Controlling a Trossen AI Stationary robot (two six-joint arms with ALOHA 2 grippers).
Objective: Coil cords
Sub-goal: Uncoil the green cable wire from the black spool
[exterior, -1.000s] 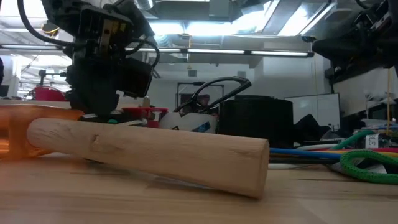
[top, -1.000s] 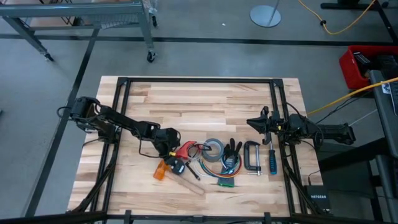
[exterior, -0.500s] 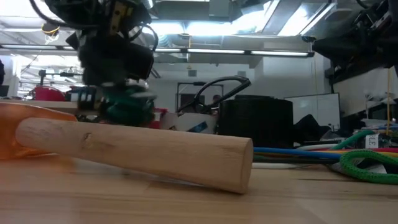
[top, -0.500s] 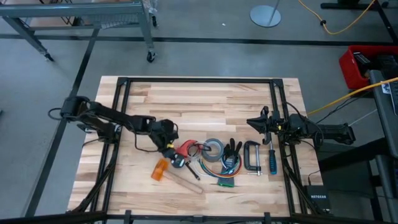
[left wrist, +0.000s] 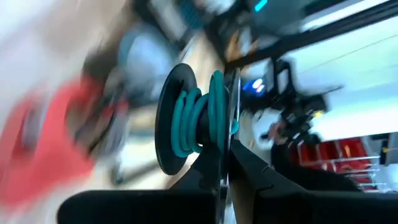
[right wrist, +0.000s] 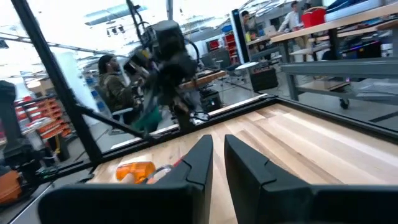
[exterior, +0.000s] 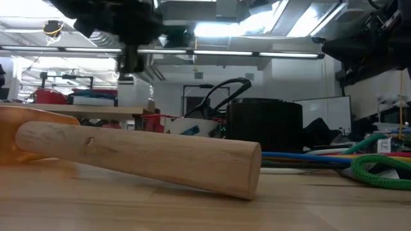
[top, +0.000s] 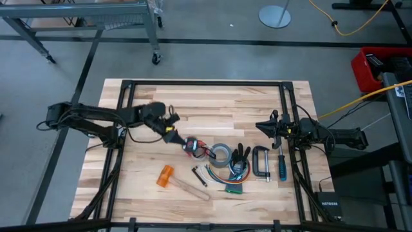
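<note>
My left gripper [top: 175, 136] is over the table's left middle, raised off the wood and shut on a small black spool wound with teal cord. The high view shows that spool as a dark lump [top: 189, 144] just past the fingers. My right gripper [right wrist: 217, 158] waits at the table's right side [top: 270, 127], its fingers a narrow gap apart with nothing between them. My left gripper pinches the spool between its two fingertips, at the thin flange [left wrist: 224, 140] beside the teal rings. The fingers slant down toward the table's right and near side. The spool stands past the fingertips, lifted clear of the table.
A hammer with an orange head [top: 166, 176] and a wooden handle [exterior: 138, 157] lies near the front. To its right are a grey tape roll [top: 222, 154], a black glove [top: 241, 154], a coloured wire bundle [top: 232, 183], a C-clamp [top: 261, 161] and a blue screwdriver [top: 281, 165]. The far half is bare wood [top: 212, 106].
My left gripper has risen and drawn back toward the table's far side, tipping from steeply down toward level. It has carried the teal-ringed spool up off the table, above the hammer handle. The hammer handle slid a little early on and has stayed still since.
</note>
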